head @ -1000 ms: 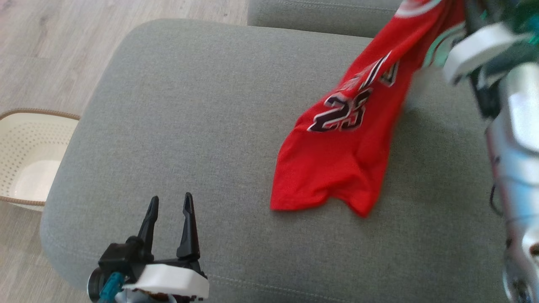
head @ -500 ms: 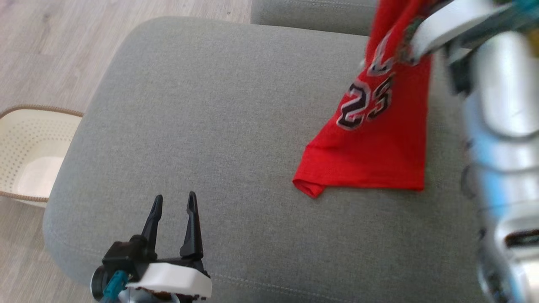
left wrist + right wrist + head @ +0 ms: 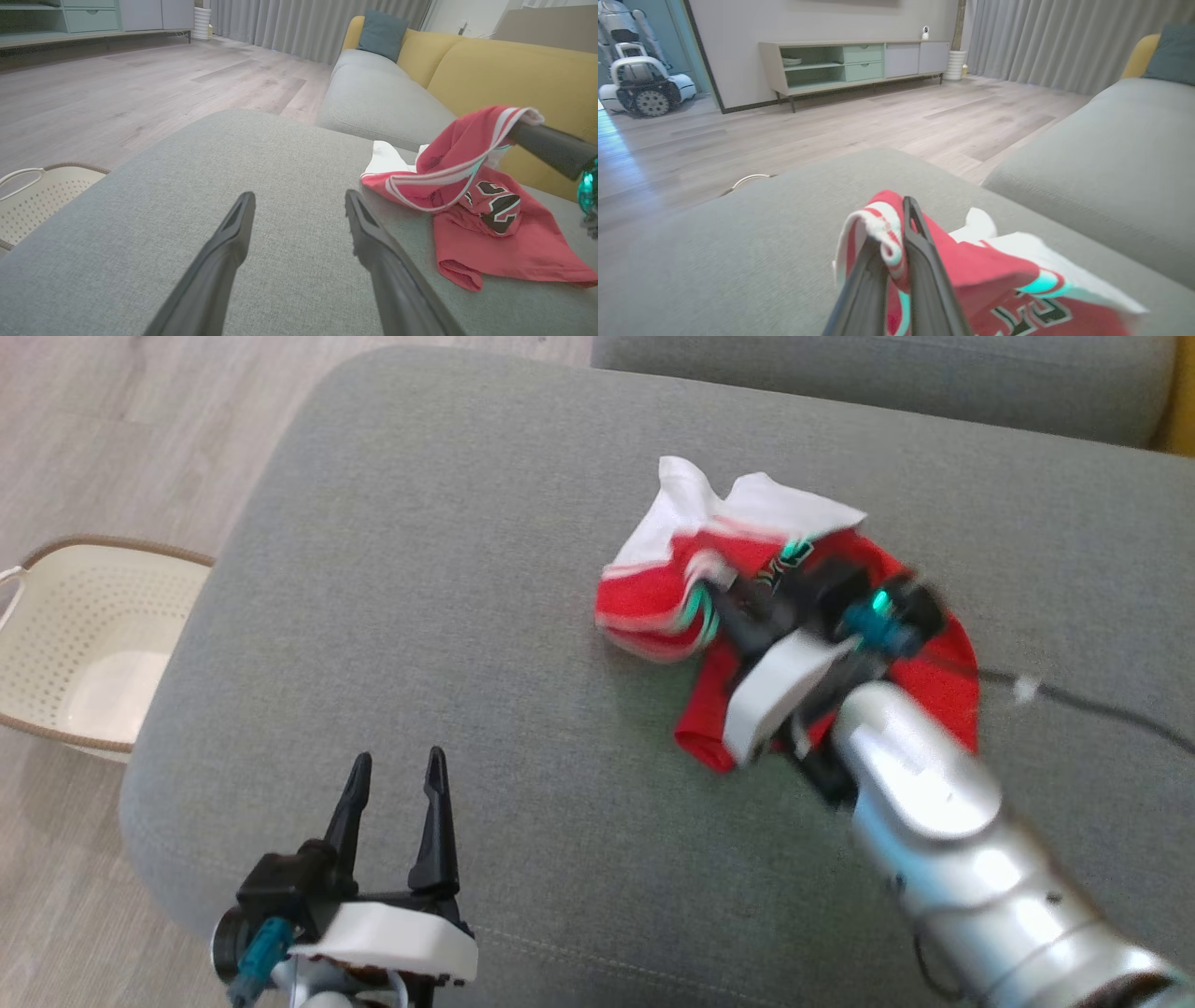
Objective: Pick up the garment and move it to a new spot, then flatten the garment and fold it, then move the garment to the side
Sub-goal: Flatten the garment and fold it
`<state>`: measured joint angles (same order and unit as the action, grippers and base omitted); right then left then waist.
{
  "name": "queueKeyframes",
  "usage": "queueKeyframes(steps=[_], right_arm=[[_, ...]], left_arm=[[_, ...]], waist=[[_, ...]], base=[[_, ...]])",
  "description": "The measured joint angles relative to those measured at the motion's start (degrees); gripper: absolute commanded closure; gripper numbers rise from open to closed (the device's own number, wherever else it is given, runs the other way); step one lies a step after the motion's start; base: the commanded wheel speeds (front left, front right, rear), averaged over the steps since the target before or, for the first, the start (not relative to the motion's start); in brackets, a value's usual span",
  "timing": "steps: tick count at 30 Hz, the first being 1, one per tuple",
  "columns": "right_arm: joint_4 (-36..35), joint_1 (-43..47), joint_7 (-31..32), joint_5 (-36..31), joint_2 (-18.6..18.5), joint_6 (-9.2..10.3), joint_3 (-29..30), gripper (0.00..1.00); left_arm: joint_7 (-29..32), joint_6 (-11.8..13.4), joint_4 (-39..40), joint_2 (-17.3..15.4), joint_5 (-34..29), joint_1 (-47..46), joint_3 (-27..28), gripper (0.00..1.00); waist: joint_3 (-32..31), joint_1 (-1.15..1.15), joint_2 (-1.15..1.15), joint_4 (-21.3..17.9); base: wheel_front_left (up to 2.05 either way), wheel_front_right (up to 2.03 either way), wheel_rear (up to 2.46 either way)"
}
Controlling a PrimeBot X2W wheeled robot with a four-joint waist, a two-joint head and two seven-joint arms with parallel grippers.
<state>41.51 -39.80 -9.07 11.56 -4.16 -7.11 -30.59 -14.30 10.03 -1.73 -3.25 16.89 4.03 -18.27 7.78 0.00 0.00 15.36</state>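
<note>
Your right gripper (image 3: 744, 607) was clamped on the striped trim of the garment (image 3: 653, 602). The garment was a red jersey with white and teal edging and black numbers, and it lay crumpled on the grey cushion (image 3: 420, 569) toward 2 o'clock in the head view. Your left gripper (image 3: 397, 761) hovered at 7 o'clock with its fingers spread apart, holding nothing.

The left gripper (image 3: 399, 758) hangs with its two fingers spread wide, nothing between them. The right gripper (image 3: 738, 607), at the end of an outstretched silver forearm (image 3: 943, 821), has its fingers pinched together on the garment (image 3: 938, 677).
</note>
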Motion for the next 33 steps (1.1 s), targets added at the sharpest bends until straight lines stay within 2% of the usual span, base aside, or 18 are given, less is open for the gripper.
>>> queueKeyframes(steps=[5,9,10,12,13,14,24,30,33], right_arm=[[-1.7,4.1,0.3,7.5,0.0,0.0,-9.0,1.0],[-2.8,5.5,0.6,11.5,0.0,0.0,-13.7,1.0],[-3.1,5.7,0.6,12.3,0.0,0.0,-14.2,0.96],[-3.5,5.9,0.6,13.4,0.0,0.0,-15.2,0.55],[-3.8,6.2,0.5,14.0,0.0,0.0,-15.5,0.11],[-3.8,6.6,0.4,14.8,0.0,0.0,-15.8,0.0],[-4.7,6.6,-2.2,15.7,0.0,0.0,-14.6,0.0],[-4.6,7.3,-3.6,15.2,0.1,0.0,-9.1,0.0],[-2.4,8.2,-3.6,13.1,0.1,0.0,-5.5,0.0]], left_arm=[[0.0,0.0,-0.5,0.0,0.0,0.0,-0.5,0.0],[0.0,0.0,-0.7,0.0,0.0,0.0,-0.8,0.0],[0.0,0.0,-0.7,0.0,0.0,0.1,-0.9,0.0],[0.0,0.0,-0.7,0.0,0.0,0.1,-0.9,0.0],[0.0,0.0,-0.7,0.0,0.0,0.2,-0.9,0.0],[0.0,0.0,-0.7,0.0,0.0,0.3,-0.8,0.0],[0.0,0.1,-0.6,0.0,-0.1,0.5,0.6,0.0],[0.0,0.1,-0.3,0.0,-0.2,0.6,0.8,0.0],[0.0,0.1,-0.3,0.0,-0.3,0.9,1.2,0.0]], waist=[[-0.7,0.0,0.0,1.2],[-1.4,0.0,0.0,1.9],[-1.6,0.0,0.0,2.0],[-1.8,0.0,0.0,2.2],[-1.8,0.0,0.0,2.1],[-1.8,0.0,0.0,2.0],[-2.6,0.0,0.0,-1.1],[-3.6,0.0,0.0,-3.7],[-4.0,0.0,0.0,-5.1]], base=[[0.0,0.0,0.0],[0.0,0.0,0.0],[0.0,0.0,0.0],[0.0,0.0,0.0],[0.0,0.0,0.0],[0.0,0.0,0.0],[0.0,0.0,0.0],[0.0,0.0,0.0],[0.0,0.0,0.0]])
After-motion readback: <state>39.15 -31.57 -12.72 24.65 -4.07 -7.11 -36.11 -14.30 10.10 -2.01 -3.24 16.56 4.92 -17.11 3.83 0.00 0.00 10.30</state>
